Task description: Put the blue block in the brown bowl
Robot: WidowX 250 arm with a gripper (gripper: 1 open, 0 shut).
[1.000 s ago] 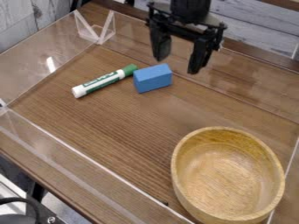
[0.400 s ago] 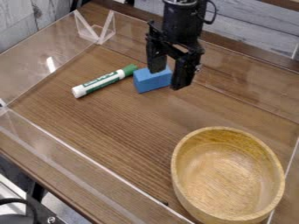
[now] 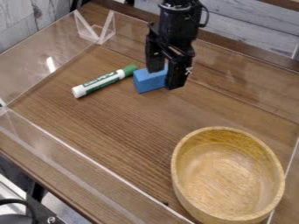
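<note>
Hovering right at the blue block [image 3: 149, 81] with fingers [image 3: 155, 63] spread wide, well apart from the brown bowl [image 3: 228, 175].

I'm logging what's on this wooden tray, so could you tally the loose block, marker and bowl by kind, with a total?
Blue rectangular block: 1
White marker with green cap: 1
Light-brown round bowl: 1
Total: 3
</note>
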